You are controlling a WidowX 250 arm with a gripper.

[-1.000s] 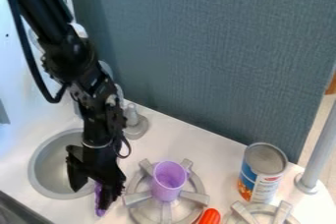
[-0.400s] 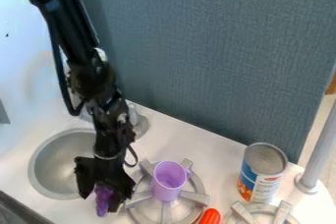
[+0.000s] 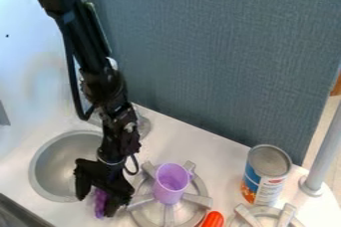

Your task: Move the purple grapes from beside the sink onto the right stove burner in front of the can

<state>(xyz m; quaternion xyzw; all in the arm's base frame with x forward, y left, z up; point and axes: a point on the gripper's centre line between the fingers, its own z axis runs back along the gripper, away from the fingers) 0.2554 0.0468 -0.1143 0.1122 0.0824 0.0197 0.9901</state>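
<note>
While a round metal sink (image 3: 52, 173) lies left of the cup (image 3: 172, 178), the cup itself stands upright, mouth up, on a burner (image 3: 141, 200), and a can (image 3: 266, 173) stands upright to its right. On the white counter (image 3: 183, 145), the faucet (image 3: 144, 125) is behind and left of the cup, partly hidden by the arm; a red thing (image 3: 213, 219) pokes in just front-right of it, with another burner (image 3: 287, 215) and a grey pole (image 3: 325, 154) farther right. Behind the cup rises a blue-grey panel (image 3: 220, 61). From the upper left the arm (image 3: 100, 79) slants down, its gripper (image 3: 100, 194) low and left of the cup, fingers apart, pointing down around a purple thing (image 3: 100, 203), also left of the cup and a little nearer the front.
</note>
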